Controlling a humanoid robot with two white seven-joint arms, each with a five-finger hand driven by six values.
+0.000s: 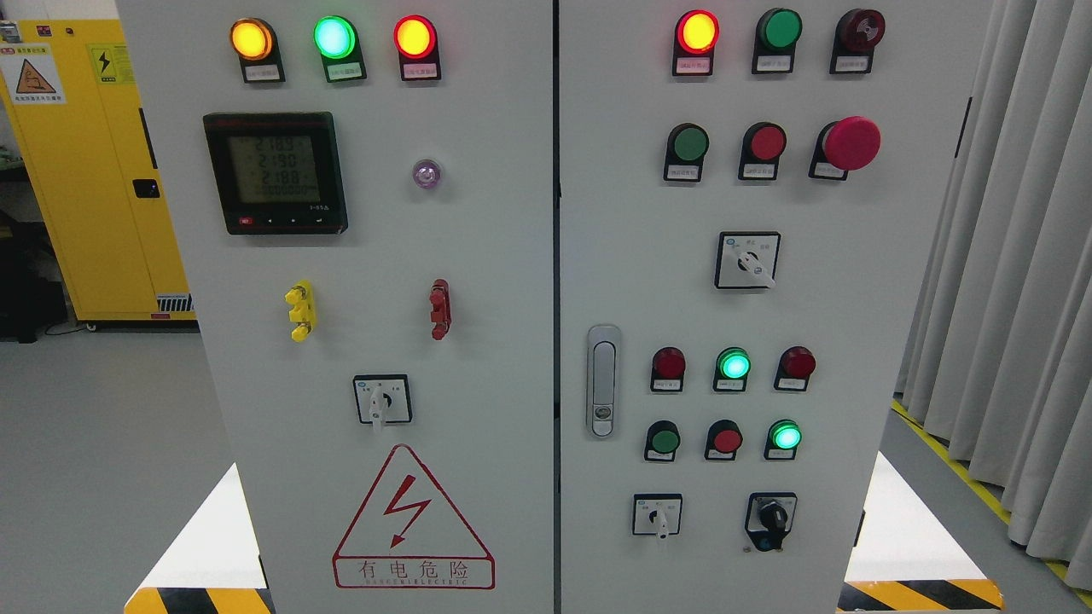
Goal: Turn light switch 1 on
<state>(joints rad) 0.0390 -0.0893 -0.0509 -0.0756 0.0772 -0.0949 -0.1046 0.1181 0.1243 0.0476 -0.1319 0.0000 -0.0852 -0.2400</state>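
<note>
A white electrical cabinet with two doors fills the head view. The left door (478, 358) carries three lit lamps at the top, a digital meter (275, 172), a yellow switch (300, 310), a red switch (440, 309) and a rotary selector (381, 399). The right door (853, 341) has a lit red lamp (697, 32), several green and red push buttons, a red mushroom button (849, 143), three rotary selectors (746, 260) (657, 514) (771, 518) and a door handle (602, 379). I cannot tell which control is light switch 1. Neither hand is in view.
A yellow safety cabinet (85, 170) stands at the back left. Grey curtains (1015, 256) hang at the right. Yellow and black hazard stripes (921, 594) mark the cabinet's base on both sides. A red electric-danger triangle (413, 522) is on the left door.
</note>
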